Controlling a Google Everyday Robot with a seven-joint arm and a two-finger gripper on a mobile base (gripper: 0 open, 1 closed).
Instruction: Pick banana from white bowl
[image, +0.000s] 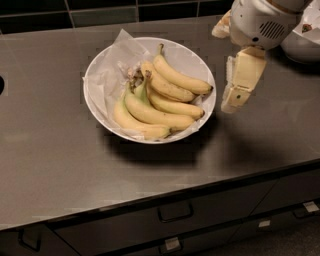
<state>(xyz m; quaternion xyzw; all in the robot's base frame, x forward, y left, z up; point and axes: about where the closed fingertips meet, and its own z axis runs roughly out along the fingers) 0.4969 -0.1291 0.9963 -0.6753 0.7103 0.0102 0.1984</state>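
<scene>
The white bowl stands on the dark counter, wide and shallow, lined with crumpled white paper. The banana lies loose along the bowl's upper right side, with its thin greenish stem pointing up and its dark tip toward the right rim. A bunch of bananas joined at a brown crown fills the rest of the bowl. My gripper hangs just right of the bowl's rim, above the counter, pointing down and to the left. It holds nothing that I can see.
A smaller white bowl stands at the far right behind my arm. A black tiled wall runs along the back. The counter's front edge has drawers below. A dark opening sits at the left edge.
</scene>
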